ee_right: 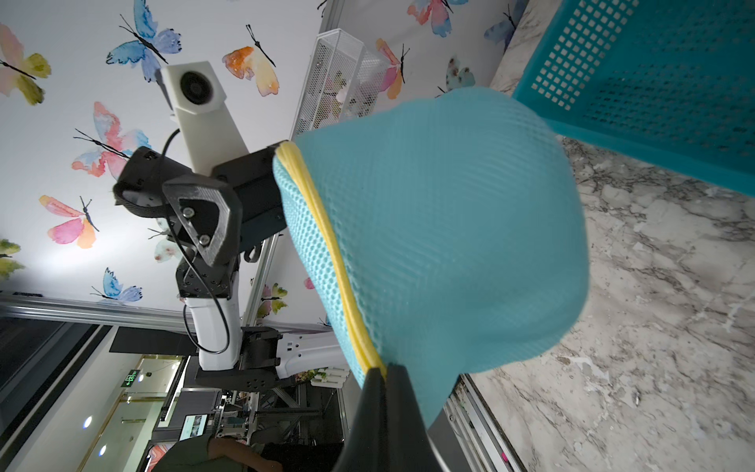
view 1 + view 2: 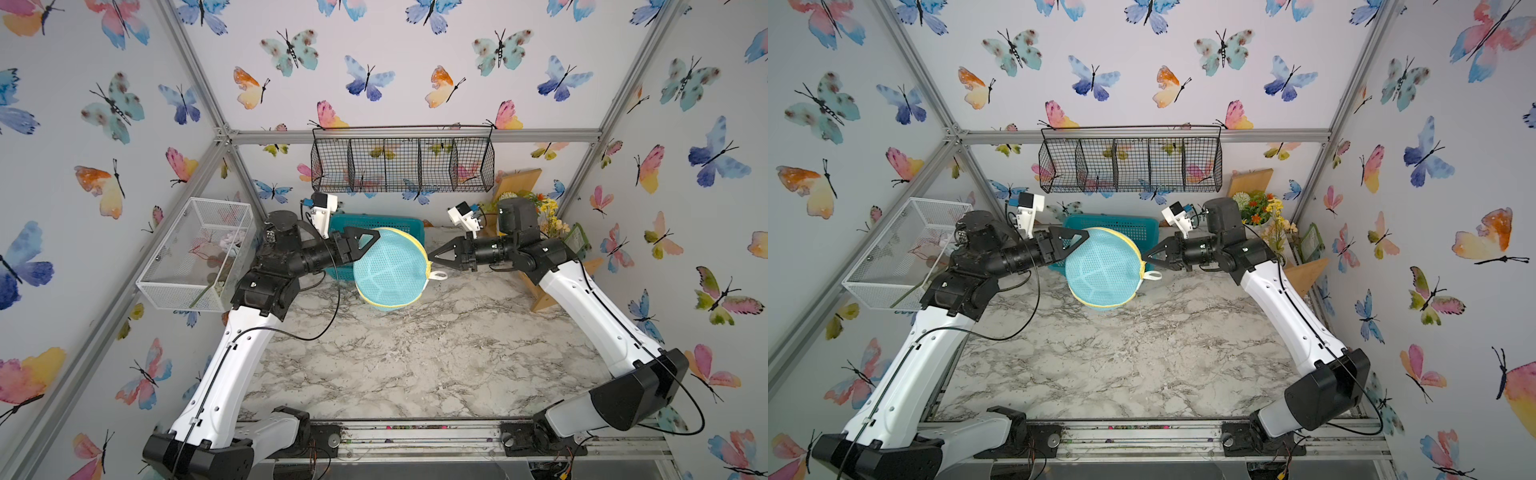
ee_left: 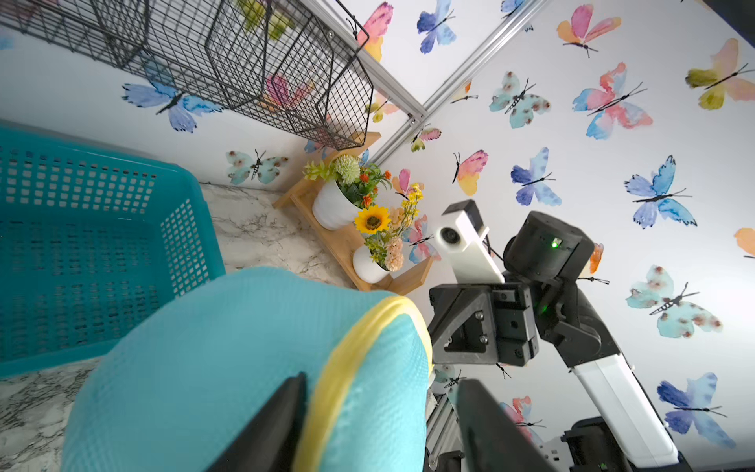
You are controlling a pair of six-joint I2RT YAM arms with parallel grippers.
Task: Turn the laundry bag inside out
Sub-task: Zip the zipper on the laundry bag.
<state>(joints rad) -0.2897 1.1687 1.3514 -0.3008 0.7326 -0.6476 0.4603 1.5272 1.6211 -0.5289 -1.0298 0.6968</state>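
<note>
The laundry bag (image 2: 390,270) (image 2: 1102,268), a light-turquoise mesh pouch with yellow piping, hangs above the marble table between my two arms. Its white loop (image 2: 439,275) dangles on the right side. My right gripper (image 2: 430,255) (image 1: 384,370) is shut on the bag's yellow seam (image 1: 327,245). My left gripper (image 2: 368,248) (image 3: 380,380) is open at the bag's upper left. In the left wrist view the yellow seam (image 3: 347,367) runs between its spread jaws. One finger (image 3: 286,412) lies against the mesh and the other finger (image 3: 486,421) stands clear of it.
A rigid teal slotted basket (image 2: 411,226) (image 3: 81,245) stands just behind the bag. At the left wall is a white wire bin (image 2: 195,253). A black wire rack (image 2: 403,164) hangs on the back wall. Flower pots on a wooden stand (image 2: 536,208) fill the back right corner.
</note>
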